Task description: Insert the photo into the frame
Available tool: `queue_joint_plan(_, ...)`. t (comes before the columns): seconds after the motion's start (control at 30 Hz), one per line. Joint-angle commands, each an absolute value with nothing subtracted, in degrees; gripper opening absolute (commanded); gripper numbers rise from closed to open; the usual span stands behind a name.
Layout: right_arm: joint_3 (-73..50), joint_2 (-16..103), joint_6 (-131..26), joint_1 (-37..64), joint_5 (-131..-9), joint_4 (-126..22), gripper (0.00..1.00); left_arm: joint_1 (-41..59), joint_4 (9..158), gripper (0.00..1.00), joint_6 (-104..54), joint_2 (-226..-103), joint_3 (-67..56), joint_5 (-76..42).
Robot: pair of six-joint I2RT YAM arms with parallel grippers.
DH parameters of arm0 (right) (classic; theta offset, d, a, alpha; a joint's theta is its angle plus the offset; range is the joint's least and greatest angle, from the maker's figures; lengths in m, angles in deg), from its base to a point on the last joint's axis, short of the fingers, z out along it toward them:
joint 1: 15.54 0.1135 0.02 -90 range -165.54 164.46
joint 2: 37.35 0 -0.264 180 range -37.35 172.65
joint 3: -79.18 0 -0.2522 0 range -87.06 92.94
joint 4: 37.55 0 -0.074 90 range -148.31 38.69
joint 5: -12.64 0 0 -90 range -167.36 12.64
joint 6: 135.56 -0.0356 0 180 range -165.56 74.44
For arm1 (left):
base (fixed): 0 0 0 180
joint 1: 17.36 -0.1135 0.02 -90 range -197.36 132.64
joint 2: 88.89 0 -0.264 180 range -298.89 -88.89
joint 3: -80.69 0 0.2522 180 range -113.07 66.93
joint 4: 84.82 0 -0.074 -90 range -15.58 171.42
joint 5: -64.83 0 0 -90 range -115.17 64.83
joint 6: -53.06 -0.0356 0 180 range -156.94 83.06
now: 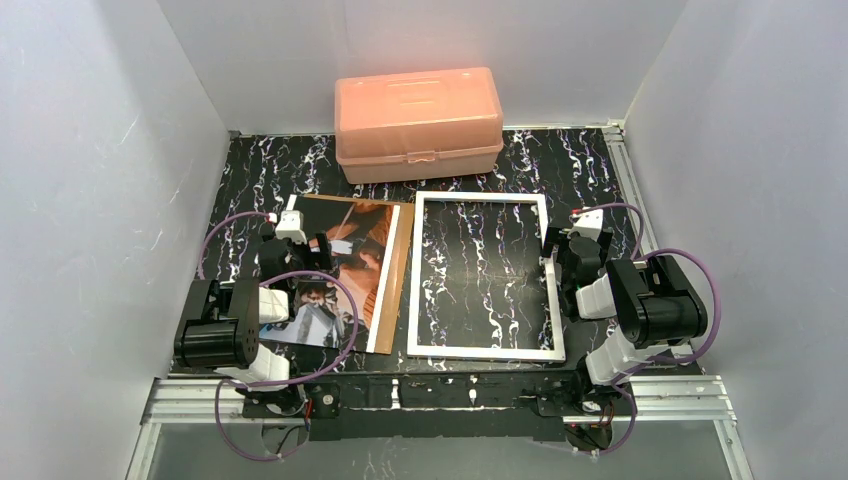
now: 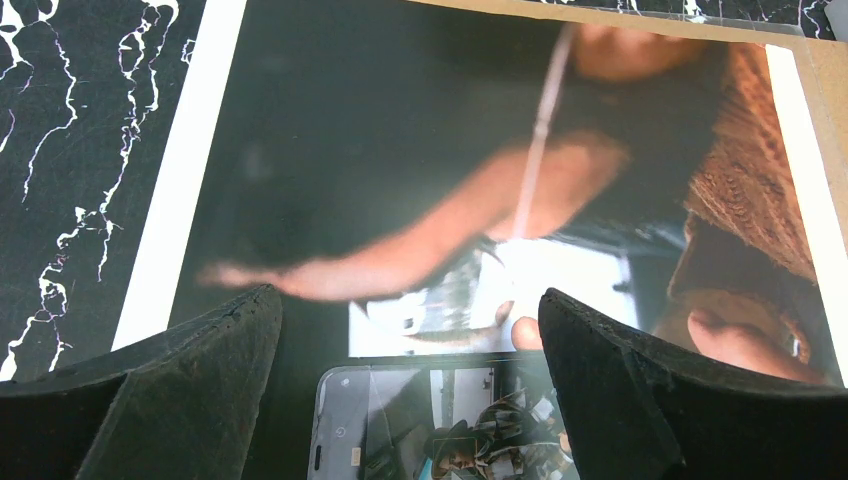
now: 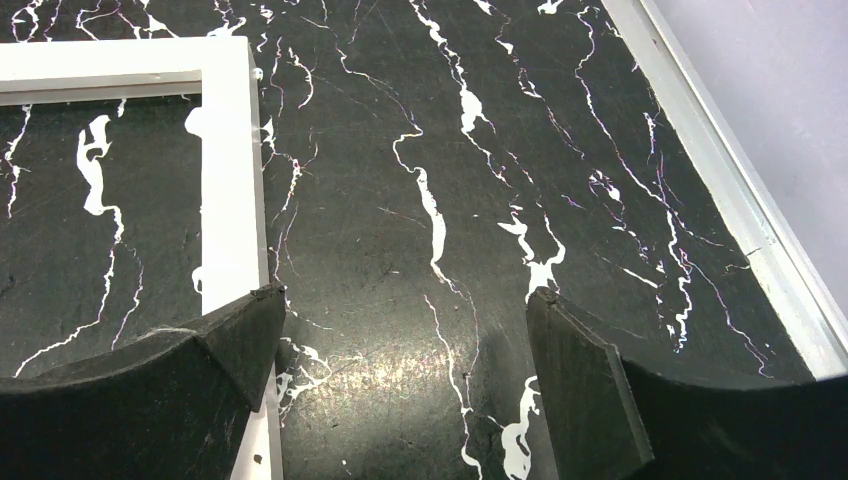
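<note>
The photo (image 1: pixel 368 252) is seen lying face up on a brown board (image 1: pixel 398 285) at the tabletop's (image 1: pixel 570 160) left, the left tool (image 2: pixel 410 310) spread wide over it, nothing held. Just right, the frame (image 1: pixel 480 203) lies flat. The right tool (image 3: pixel 405 310) is spread wide beside the frame's right rail, nothing gripped.

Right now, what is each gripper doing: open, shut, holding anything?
Left gripper: open, holding nothing, over the photo.
Right gripper: open, holding nothing, by the right rail of the frame.
</note>
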State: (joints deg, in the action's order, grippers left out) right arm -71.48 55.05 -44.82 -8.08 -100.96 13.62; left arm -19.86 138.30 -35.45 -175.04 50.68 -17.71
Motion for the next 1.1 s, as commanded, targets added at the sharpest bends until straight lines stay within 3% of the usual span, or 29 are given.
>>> queue_joint_plan(0.0,-71.7,55.1,-44.0,-8.3,-100.9,17.3,0.99,-19.7,138.7,0.99,-36.2,-174.0,49.5,-18.3)
queue_joint_plan(0.27,-71.5,55.1,-44.5,-8.3,-101.8,16.6,0.99,-19.7,138.7,0.98,-36.2,-174.1,49.4,-18.4)
queue_joint_plan(0.37,-71.9,53.3,-47.4,-8.3,-107.6,15.8,0.99,-21.0,136.1,0.98,-34.6,-172.4,48.7,-17.8)
queue_joint_plan(0.47,-71.2,49.4,-46.1,-7.8,-108.0,13.1,0.99,-25.0,113.8,0.98,-31.4,-166.6,37.3,-17.0)
queue_joint_plan(0.53,-62.3,44.4,-53.0,-7.6,-113.8,-13.8,0.99,-27.2,95.8,0.98,-31.9,-166.1,27.1,-15.9)
queue_joint_plan(0.6,-53.0,44.7,-62.8,-7.7,-117.3,-30.1,0.99,-29.3,79.5,0.98,-33.2,-167.8,16.6,-12.6)
queue_joint_plan(0.7,-44.4,46.3,-72.9,-8.9,-103.9,-42.0,0.99,-30.9,61.7,0.98,-34.3,-171.5,3.6,-11.1)
queue_joint_plan(0.8,-40.6,46.1,-75.0,-8.8,-85.9,-43.8,0.99,-31.6,51.9,0.99,-37.5,-173.9,-3.6,-10.9)
queue_joint_plan(1.07,-23.7,49.9,-74.2,27.6,-102.9,-58.3,0.99,-37.1,41.7,0.86,-43.4,-176.0,-8.1,-11.1)
